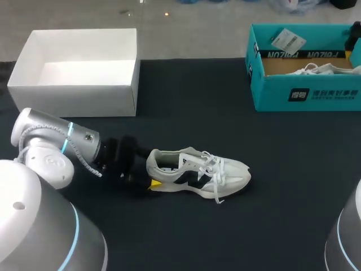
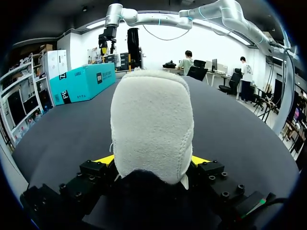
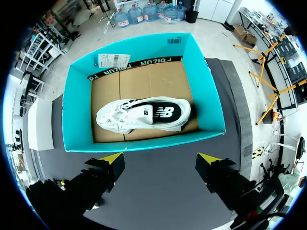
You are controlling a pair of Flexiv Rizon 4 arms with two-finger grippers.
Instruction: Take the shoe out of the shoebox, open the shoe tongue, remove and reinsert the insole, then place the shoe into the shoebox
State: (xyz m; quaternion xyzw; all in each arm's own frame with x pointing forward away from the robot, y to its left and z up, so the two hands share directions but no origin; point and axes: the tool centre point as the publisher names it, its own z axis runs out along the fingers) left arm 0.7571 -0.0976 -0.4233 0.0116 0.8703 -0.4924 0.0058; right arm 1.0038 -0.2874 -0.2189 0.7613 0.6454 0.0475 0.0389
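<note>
A white sneaker with dark side panels lies on its sole on the black table, toe to the right. My left gripper is closed on its heel, with one yellow fingertip showing on the near side. In the left wrist view the padded white heel fills the space between the fingers; they press against its sides. My right gripper hangs open and empty above the teal shoebox, which holds a second white sneaker on brown cardboard.
An empty white box stands at the back left. The teal shoebox is at the back right with a paper tag inside. Bare black table lies between the boxes and in front of the sneaker.
</note>
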